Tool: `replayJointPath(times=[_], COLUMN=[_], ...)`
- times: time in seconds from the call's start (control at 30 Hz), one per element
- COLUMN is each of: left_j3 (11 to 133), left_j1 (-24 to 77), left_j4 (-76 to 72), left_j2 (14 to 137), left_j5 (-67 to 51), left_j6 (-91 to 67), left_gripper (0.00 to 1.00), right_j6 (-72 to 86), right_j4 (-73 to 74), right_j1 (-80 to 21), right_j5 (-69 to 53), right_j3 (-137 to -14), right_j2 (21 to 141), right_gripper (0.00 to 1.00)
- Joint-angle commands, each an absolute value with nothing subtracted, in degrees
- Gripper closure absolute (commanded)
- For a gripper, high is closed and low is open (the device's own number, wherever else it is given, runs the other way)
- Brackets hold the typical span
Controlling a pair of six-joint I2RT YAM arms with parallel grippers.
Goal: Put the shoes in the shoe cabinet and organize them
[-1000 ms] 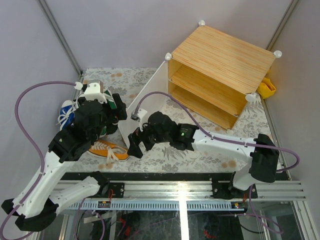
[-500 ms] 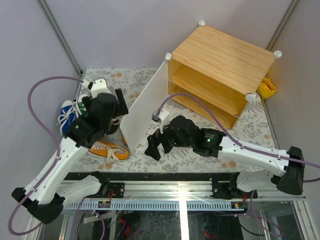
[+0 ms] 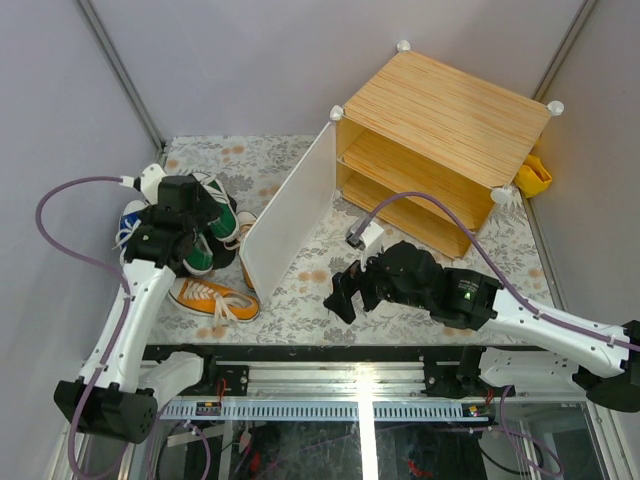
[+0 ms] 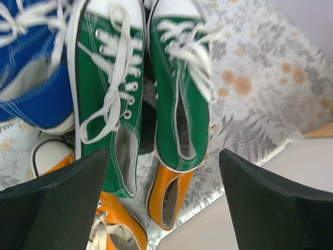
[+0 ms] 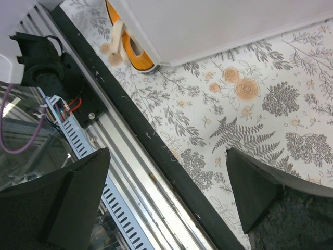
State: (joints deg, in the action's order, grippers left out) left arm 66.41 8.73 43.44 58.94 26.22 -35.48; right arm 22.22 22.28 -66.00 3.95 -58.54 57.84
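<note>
The shoe cabinet (image 3: 440, 100) stands at the back right, its white door (image 3: 290, 220) swung open toward the front. The shoes lie in a pile left of the door. They are two green sneakers (image 4: 104, 88) side by side, a blue one (image 4: 31, 78) to their left, and orange ones (image 4: 169, 200) partly under them. A black shoe (image 4: 148, 120) shows between the green pair. My left gripper (image 4: 164, 208) hovers open above the green and orange shoes and holds nothing. My right gripper (image 3: 345, 290) is open and empty over the tablecloth, right of the door's lower edge.
The door panel (image 5: 218, 21) stands between the shoe pile and the cabinet opening, and an orange shoe (image 5: 130, 44) pokes out beneath it. The black front edge and metal rail (image 5: 130, 172) lie under my right gripper. A yellow object (image 3: 533, 177) sits behind the cabinet's right corner.
My right gripper has drawn back to the right, away from the door, which now stands open on its own. My left gripper has shifted left over the shoe pile, its jaws slightly narrower.
</note>
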Motion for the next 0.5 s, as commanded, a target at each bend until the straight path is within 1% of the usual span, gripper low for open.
replayJointPath(times=[0.0, 0.13, 0.47], left_j3=[61.21, 59.73, 58.12], left_j1=[7.87, 7.27, 5.74], left_j4=[40.28, 38.71, 34.37], left_j2=[60.16, 60.87, 65.51], left_j5=[23.24, 26.33, 25.27], left_j6=[-43.25, -46.32, -50.89], left_gripper=[0.15, 0.17, 0.19], right_j6=[21.17, 20.94, 20.94], right_j4=[22.26, 22.32, 22.68], right_j1=[-66.1, -66.17, -66.12], right_j5=[6.78, 6.92, 8.98], right_j3=[-56.73, -55.51, -51.51], right_j2=[57.35, 56.78, 51.88], right_gripper=[0.0, 0.0, 0.01])
